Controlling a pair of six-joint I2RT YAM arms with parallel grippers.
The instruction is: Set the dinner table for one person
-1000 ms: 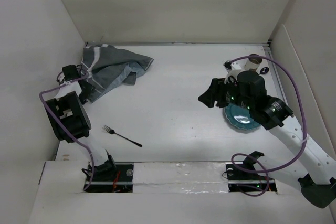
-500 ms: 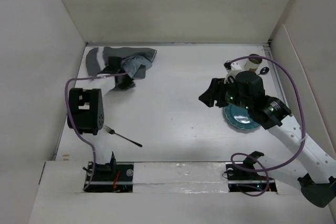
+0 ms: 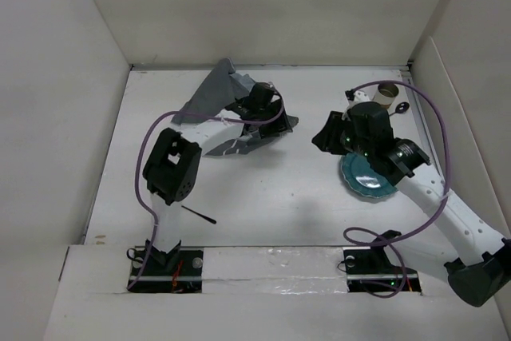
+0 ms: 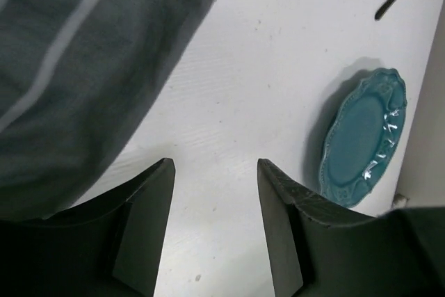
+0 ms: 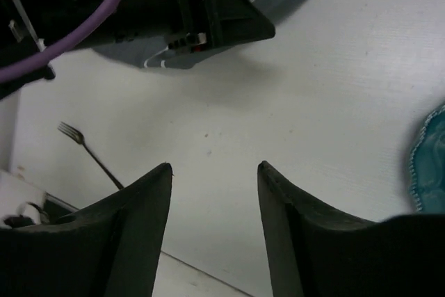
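Note:
The white dinner table [image 3: 271, 197] holds a teal plate [image 3: 369, 180] at the right, partly under my right arm. My left gripper [image 3: 277, 121] reaches to the middle back, and its jaws stand open over bare table [image 4: 214, 168]. A dark grey striped cloth [image 3: 219, 89] lies under and beside that arm and fills the upper left of the left wrist view [image 4: 83, 67]. My right gripper [image 3: 323, 137] is open and empty above the table [image 5: 214, 172]. The fork [image 5: 87, 147] lies near the front left, and only its handle [image 3: 200, 215] shows from above.
A cup [image 3: 387, 95] and a dark spoon [image 3: 402, 108] sit at the back right corner. White walls enclose the table on three sides. The plate also shows in the left wrist view [image 4: 361, 137] and at the right wrist view's edge [image 5: 432, 165].
My left arm has swung from the far left to the middle back, and the cloth has come along with it. The arm now hides the fork's tines. My right gripper has shifted slightly back.

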